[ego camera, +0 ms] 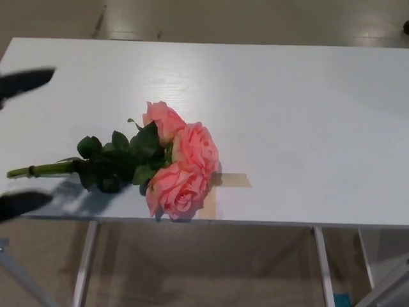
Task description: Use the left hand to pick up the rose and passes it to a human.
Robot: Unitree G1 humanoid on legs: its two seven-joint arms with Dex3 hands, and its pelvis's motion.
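Note:
A bunch of three pink roses (179,160) with dark green leaves lies on the white table (287,115) near its front edge. The green stem (41,169) points to the left. My left hand (19,141) comes in at the left edge, blurred, with one black finger (25,81) above the stem end and another (22,203) below it. The fingers are wide apart and do not touch the stem. The right hand does not show.
A strip of tan tape (233,180) is stuck to the table beside the blooms. Metal table legs (85,262) and the floor show below the front edge.

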